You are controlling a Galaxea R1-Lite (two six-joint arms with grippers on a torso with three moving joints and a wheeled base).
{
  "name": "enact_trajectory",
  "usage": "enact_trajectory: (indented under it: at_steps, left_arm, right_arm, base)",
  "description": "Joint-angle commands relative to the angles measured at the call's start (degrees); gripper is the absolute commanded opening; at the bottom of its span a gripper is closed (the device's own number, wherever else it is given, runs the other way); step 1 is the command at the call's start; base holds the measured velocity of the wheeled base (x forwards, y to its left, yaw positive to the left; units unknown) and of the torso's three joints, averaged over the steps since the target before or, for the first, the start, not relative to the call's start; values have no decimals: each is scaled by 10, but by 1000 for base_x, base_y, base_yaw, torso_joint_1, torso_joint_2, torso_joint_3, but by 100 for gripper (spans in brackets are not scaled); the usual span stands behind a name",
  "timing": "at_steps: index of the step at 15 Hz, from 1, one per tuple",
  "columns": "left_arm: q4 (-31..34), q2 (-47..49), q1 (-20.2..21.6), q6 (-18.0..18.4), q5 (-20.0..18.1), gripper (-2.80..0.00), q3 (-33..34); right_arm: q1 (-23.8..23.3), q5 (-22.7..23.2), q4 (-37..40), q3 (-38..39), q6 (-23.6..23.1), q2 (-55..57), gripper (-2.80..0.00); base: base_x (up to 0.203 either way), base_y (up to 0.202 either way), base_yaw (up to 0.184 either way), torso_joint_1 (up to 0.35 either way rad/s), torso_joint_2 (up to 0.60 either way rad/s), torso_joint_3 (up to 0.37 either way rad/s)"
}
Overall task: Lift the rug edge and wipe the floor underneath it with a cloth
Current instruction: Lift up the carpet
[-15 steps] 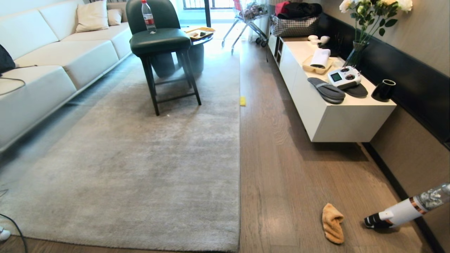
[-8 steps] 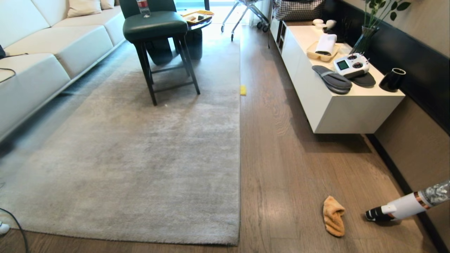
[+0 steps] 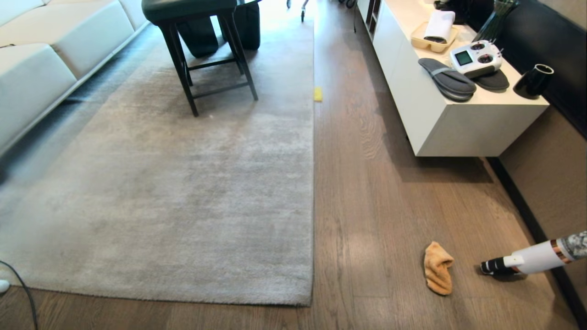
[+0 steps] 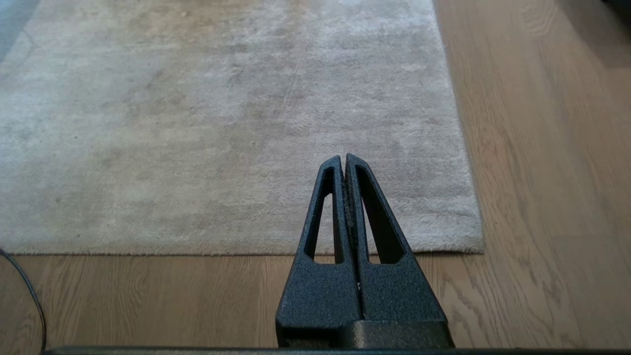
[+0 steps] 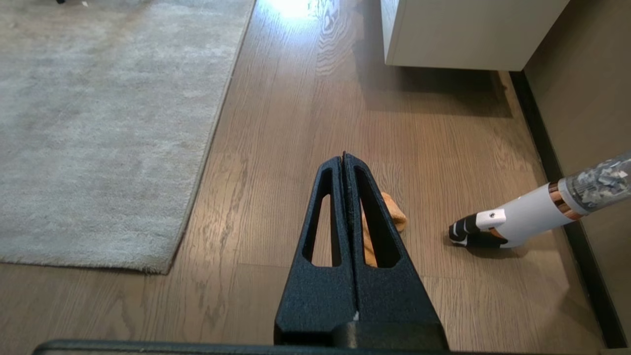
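Rug edge [image 3: 313,183] lay flat on the floor [image 3: 376,206], running straight away from the robot, with the near corner of the rug at lower centre in the head view. Cloth [image 3: 438,274] sat crumpled on bare planks to the right of the rug, well apart from its border, just beside the nozzle of a white handheld vacuum [image 3: 527,261] that rested on the floor near the wall.

Left gripper [image 4: 344,160] was clenched, fingers pressed together and empty, held above the near end of the rug close to its corner. Right gripper [image 5: 343,159] was likewise clenched and empty, held above the planks with the cloth partly hidden behind its fingers in the right wrist view; neither arm appeared in the head view.

A small yellow block [image 3: 317,94] lay against the rug border further off. A dark chair [image 3: 202,55] stood on the rug, and a white cabinet [image 3: 458,123] carried slippers [image 3: 447,85]
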Motion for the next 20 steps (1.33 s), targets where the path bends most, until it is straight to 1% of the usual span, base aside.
enact_trajectory:
  at_steps: [1,20]
  left_arm:
    - [0,0,0,0,0,-280,0]
    - [0,0,0,-1,-3,-280,0]
  right_arm:
    - [0,0,0,0,0,0,-280]
    - [0,0,0,0,0,0,-280]
  base:
    - [0,0,0,7,8,-197]
    - [0,0,0,3,3,-198]
